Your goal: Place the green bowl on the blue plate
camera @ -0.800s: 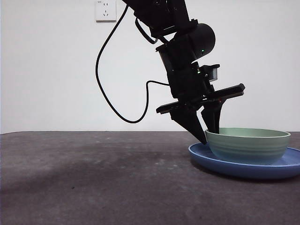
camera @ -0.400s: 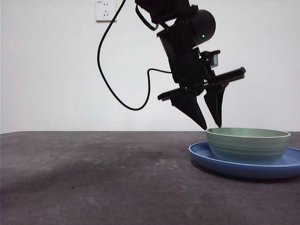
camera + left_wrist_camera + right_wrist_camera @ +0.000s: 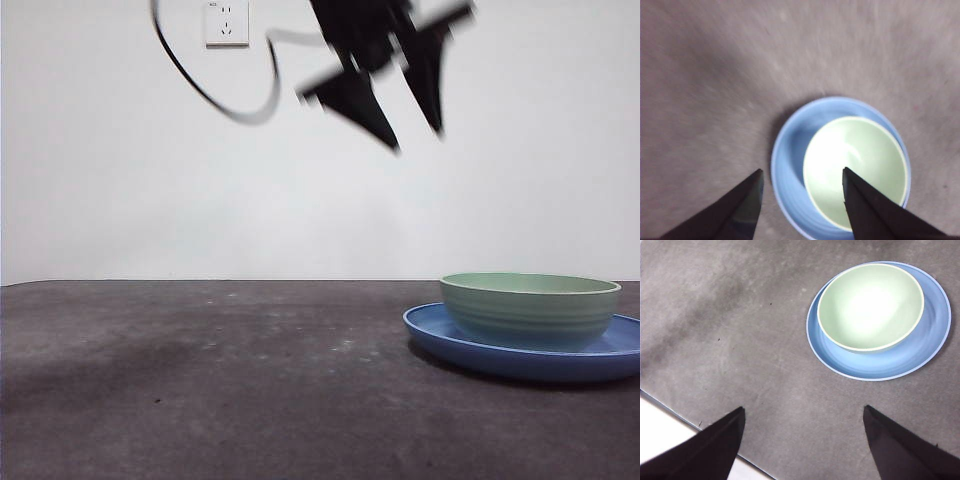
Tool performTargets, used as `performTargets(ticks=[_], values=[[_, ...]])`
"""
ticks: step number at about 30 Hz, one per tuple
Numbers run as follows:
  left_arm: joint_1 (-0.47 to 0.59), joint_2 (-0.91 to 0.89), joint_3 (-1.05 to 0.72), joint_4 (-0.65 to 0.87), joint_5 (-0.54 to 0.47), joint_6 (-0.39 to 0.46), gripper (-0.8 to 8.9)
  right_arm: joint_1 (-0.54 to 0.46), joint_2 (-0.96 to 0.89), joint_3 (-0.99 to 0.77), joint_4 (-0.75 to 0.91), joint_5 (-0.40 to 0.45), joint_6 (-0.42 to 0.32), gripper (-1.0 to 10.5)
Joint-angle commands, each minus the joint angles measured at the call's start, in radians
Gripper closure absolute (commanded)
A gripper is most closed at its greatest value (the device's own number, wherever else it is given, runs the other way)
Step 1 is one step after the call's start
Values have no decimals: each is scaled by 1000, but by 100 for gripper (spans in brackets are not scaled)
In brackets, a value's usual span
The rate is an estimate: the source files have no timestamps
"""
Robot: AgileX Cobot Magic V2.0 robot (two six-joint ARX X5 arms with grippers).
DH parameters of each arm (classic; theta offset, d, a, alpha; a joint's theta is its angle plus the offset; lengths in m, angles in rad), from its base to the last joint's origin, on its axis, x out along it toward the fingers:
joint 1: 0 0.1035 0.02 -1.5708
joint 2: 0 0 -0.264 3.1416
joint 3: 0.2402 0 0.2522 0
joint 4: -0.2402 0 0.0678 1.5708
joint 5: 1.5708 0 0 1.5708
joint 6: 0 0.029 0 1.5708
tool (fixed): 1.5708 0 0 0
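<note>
I've got the green bowl [image 3: 528, 308] sitting inside the blue plate [image 3: 455, 345] on the table [image 3: 220, 380]. My left hand [image 3: 412, 128] hangs high above the plate, spread open, gripping nothing; right hand [image 3: 802, 417] open too.

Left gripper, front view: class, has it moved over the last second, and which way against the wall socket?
Yes. The left gripper has risen from the bowl rim to near the socket's height, open and empty. Bowl sits on the plate.
</note>
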Motion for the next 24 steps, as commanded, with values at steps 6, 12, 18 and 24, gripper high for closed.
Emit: performTargets(ticks=[6, 12, 18, 24], values=[[65, -182, 33, -56, -2, 24, 555, 4, 2, 21, 7, 5, 6, 567], [116, -301, 29, -154, -2, 55, 555, 4, 2, 21, 15, 4, 3, 567], [156, -417, -49, -185, -2, 80, 555, 4, 2, 21, 21, 4, 3, 567], [167, -598, -333, -75, -2, 80, 555, 4, 2, 21, 23, 4, 3, 567]])
